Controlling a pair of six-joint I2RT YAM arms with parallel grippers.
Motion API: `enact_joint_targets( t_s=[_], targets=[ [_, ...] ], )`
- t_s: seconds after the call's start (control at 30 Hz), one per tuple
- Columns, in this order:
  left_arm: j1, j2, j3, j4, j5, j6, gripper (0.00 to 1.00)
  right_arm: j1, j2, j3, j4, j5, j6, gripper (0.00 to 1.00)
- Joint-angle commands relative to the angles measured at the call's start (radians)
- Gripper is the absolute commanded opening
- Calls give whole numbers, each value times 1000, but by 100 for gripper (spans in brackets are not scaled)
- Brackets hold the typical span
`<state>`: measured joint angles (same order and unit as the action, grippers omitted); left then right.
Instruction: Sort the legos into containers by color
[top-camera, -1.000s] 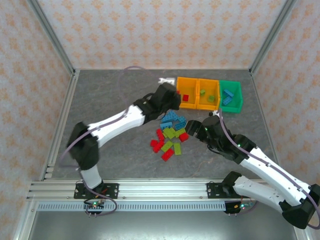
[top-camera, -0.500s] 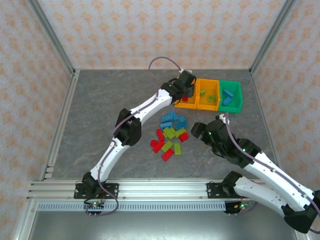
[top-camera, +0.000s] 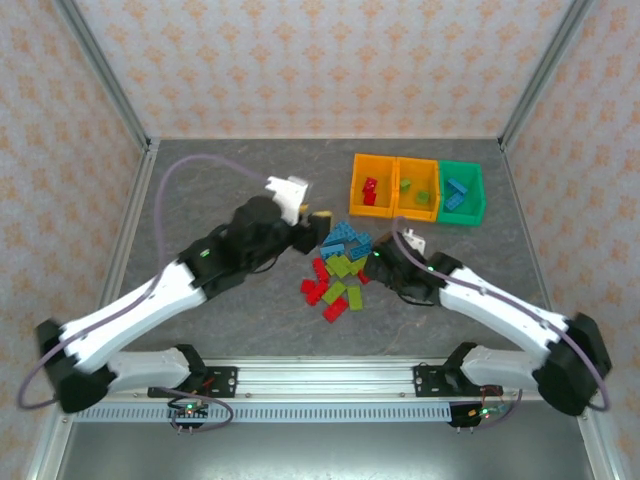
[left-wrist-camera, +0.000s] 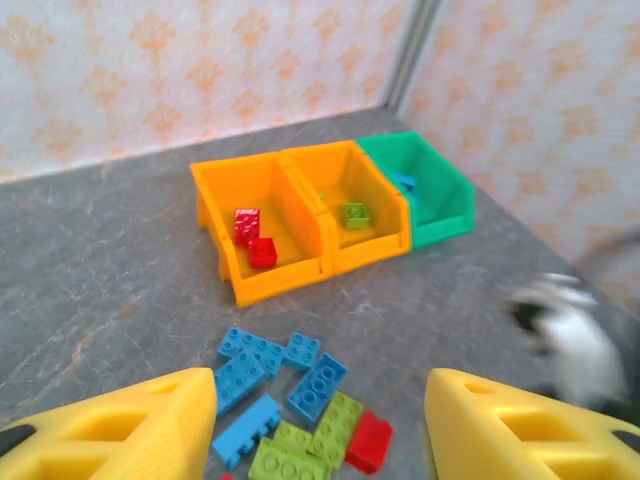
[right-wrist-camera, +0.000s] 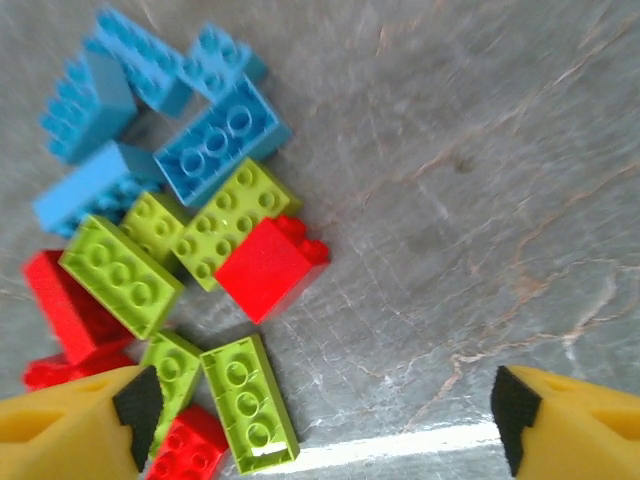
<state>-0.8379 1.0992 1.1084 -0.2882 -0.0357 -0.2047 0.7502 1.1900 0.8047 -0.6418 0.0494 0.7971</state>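
The legos (top-camera: 340, 270) lie in a loose pile of red, light blue and lime bricks at mid-table. My left gripper (top-camera: 318, 224) hangs open just left of the pile's blue bricks (left-wrist-camera: 300, 370), nothing between its yellow fingers (left-wrist-camera: 130, 425). My right gripper (top-camera: 378, 262) is open low at the pile's right edge, over a lime brick (right-wrist-camera: 248, 400) and near a red one (right-wrist-camera: 268, 265). The containers (top-camera: 356, 185) stand behind the pile. The left orange bin (left-wrist-camera: 215, 215) holds two red bricks (left-wrist-camera: 250, 235), the middle orange bin (left-wrist-camera: 395, 225) two lime ones, the green bin (left-wrist-camera: 450, 205) blue ones.
The enclosure's patterned walls and metal frame posts (top-camera: 530, 80) ring the grey table (top-camera: 220, 190). My right arm shows as a blur (left-wrist-camera: 570, 330) at the right of the left wrist view. A white strip (right-wrist-camera: 400, 445) crosses the floor under the right gripper.
My left arm has pulled back from the left orange bin to the pile and its gripper has opened; a second red brick now lies in that bin. My right gripper moved down beside the pile.
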Motion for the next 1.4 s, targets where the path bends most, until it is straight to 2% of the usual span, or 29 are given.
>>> enact_joint_targets(
  t_s=[0.0,0.1,0.23,0.37,0.47,0.5,0.9,1.13,1.27,1.37],
  targets=[
    [-9,-129,-83,-225,-7,180,65,-7,118,18,139,-56,-20,83],
    [-9,-289,-118,-370,-38,277,81,-46,216,4,226,-91,-16,81],
    [-9,-436,-200,-418,-75,371,100,-61,292,19,290,-141,-17,81],
    [-10,-486,-284,-375,-66,413,100,-64,315,11,302,-123,4,79],
    [-8,-458,-282,-384,-29,429,100,-69,326,-8,301,-113,41,60],
    [-10,-447,-274,-394,-33,427,100,-69,324,-14,294,-107,52,58],
    [-8,-462,-313,-397,13,424,100,-69,181,-124,188,-38,91,51],
    [-7,-444,-316,-394,16,435,100,-75,33,-142,148,1,34,37],
    [-6,-438,-316,-393,23,436,100,-86,0,-93,118,40,-46,40],
    [-6,-444,-318,-393,28,435,100,-92,17,-50,110,32,-135,62]
  ],
)
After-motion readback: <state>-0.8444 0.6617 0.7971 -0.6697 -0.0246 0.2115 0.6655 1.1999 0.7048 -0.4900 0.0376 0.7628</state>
